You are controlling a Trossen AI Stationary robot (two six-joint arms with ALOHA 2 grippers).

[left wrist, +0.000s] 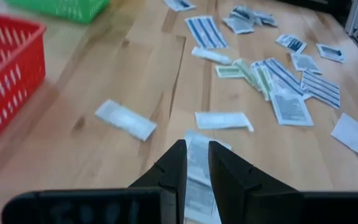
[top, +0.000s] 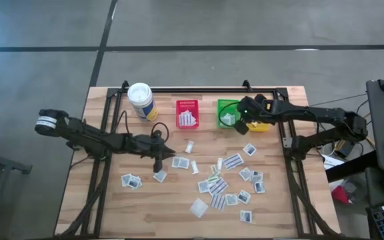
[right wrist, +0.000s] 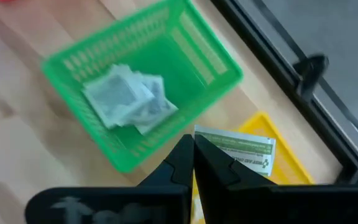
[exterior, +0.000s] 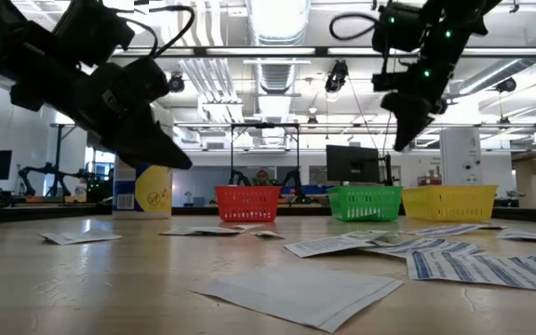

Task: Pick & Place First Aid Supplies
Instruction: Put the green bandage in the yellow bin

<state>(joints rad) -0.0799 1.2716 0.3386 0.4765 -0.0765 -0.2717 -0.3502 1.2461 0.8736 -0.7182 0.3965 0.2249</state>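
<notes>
Left gripper (top: 159, 165) is seen low over the light wooden slatted table (top: 112, 207), left of centre, just above a small flat white paper packet with faint print (left wrist: 197, 168). In the left wrist view its two dark fingers (left wrist: 174, 171) stand slightly parted with that packet showing in the narrow gap; whether the packet is actually pinched cannot be told.

A white cylindrical canister with yellow label (top: 141, 101) is set at the table's back edge, left of the bins. Next along the back: a red plastic mesh bin (top: 187, 113) with white packets inside, then a green plastic mesh bin (right wrist: 148, 99) holding a few crumpled white packets (right wrist: 129, 96), then a yellow plastic mesh bin (right wrist: 278, 158) just beside it.

The remaining first aid supplies, small flat white packets with dark-blue prints or stripes (top: 227, 181), are scattered loose across the table's middle and right, in front of the bins; two more (top: 131, 181) lie left of the left gripper.

Right gripper (top: 245, 120) is held raised over the green/yellow bin boundary. Its fingers are pressed together on a white oblong packet with a green stripe (right wrist: 238, 148), which hangs over the yellow bin's near wall in the right wrist view.
</notes>
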